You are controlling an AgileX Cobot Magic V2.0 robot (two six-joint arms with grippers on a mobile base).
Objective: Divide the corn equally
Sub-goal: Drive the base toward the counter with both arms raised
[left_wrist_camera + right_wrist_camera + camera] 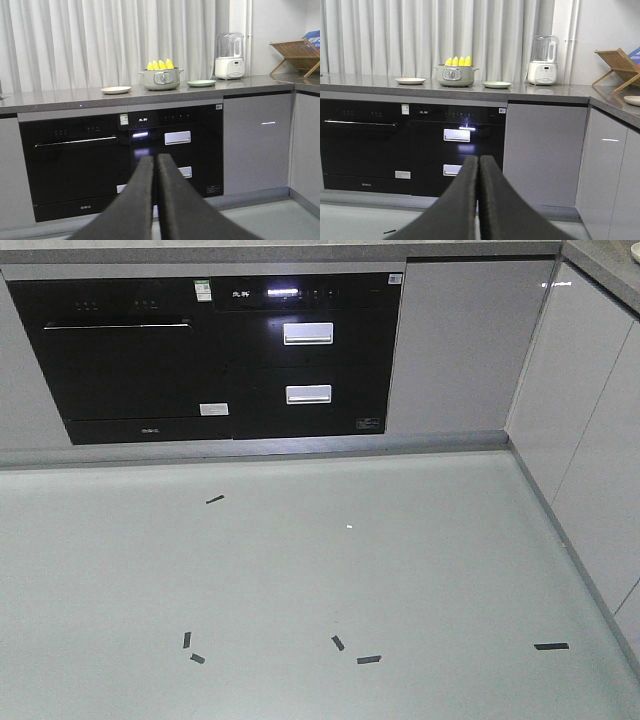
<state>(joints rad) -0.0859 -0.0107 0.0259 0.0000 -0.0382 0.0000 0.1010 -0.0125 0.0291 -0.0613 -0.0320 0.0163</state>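
corn upright in pot, on counter

The left gripper has its two black fingers pressed together along their length, with nothing between them, and points level and forward. The right gripper is alike: fingers closed tip to tip, aimed straight ahead.

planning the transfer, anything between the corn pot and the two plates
Nothing visible. The corn stands in the pot, with bare counter between it and the cream plate on one side and the green plate on the other.
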